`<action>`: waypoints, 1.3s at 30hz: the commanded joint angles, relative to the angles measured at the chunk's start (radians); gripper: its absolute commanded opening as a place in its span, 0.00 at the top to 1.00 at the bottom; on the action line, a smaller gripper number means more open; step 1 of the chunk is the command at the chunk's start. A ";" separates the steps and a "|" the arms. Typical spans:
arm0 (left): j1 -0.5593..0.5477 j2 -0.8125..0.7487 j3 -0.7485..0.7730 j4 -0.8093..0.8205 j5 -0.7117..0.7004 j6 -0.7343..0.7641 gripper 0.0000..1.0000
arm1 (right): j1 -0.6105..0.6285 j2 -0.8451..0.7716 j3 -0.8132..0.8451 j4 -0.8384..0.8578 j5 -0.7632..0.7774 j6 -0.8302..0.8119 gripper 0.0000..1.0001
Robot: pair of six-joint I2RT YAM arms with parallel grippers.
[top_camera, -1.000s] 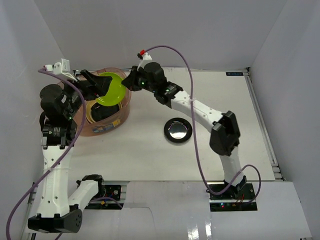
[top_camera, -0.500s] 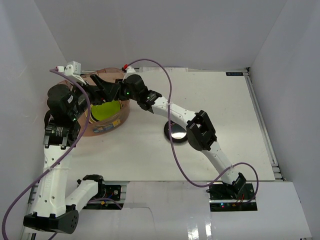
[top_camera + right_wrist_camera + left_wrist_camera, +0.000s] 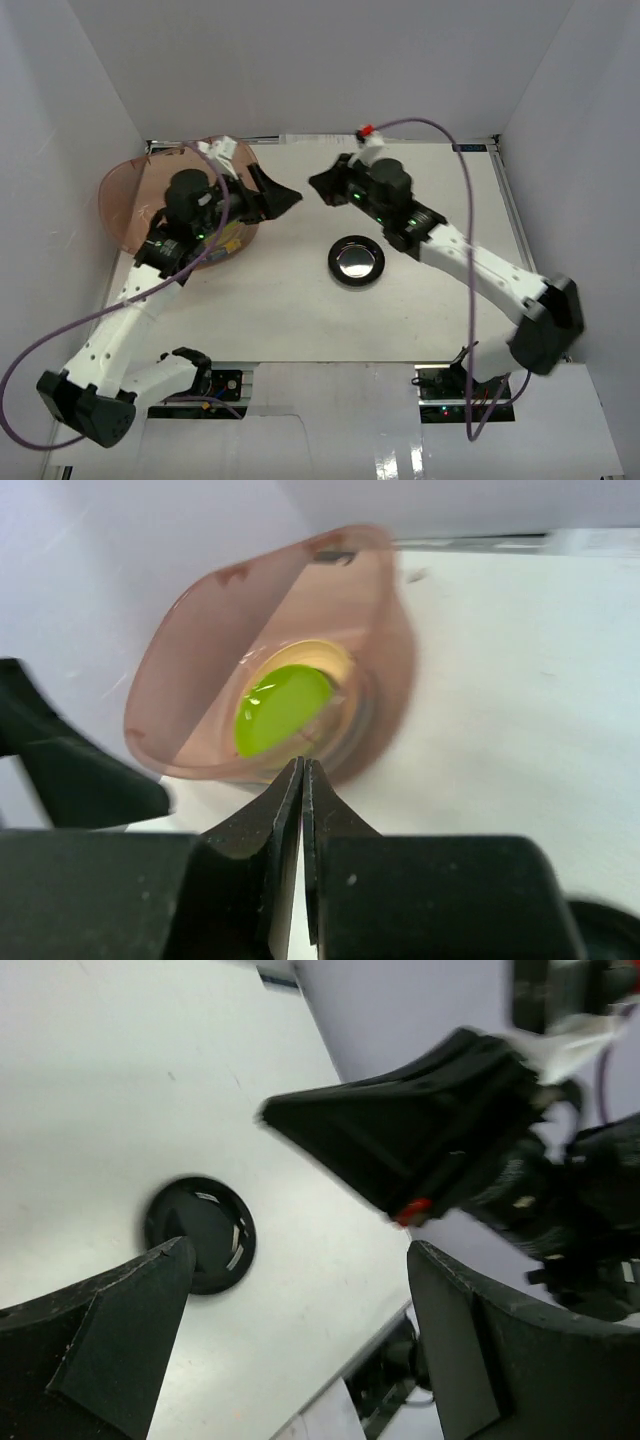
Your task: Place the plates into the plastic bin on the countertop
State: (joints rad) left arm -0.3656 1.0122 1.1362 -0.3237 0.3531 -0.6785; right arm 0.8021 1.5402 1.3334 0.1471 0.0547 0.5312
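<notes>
the fingers of the right gripper (image 3: 302,776) were found pressed together, with nothing between them. the fingers of the left gripper (image 3: 300,1330) were held wide apart and empty above the countertop (image 3: 290,300). a lime green plate (image 3: 280,708) was seen inside the plastic bin (image 3: 190,670) at the rear left corner. a glossy black plate (image 3: 356,260) was seen flat on the countertop, well apart from the bin.

Bin (image 3: 118,200): 1. Black plate (image 3: 356,260): 1. Green plate (image 3: 280,708): 1; plates beneath it not countable. Arms (image 3: 470,262): 2.
</notes>
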 commanded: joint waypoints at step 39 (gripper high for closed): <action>-0.403 0.405 -0.017 0.275 -0.577 0.011 1.00 | -0.182 -1.301 -0.976 -0.492 0.114 0.102 0.92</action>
State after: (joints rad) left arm -0.7864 1.5970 0.9974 -0.0227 -0.1703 -0.7551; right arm 0.6216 0.2287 0.3088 -0.3931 0.1768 0.6472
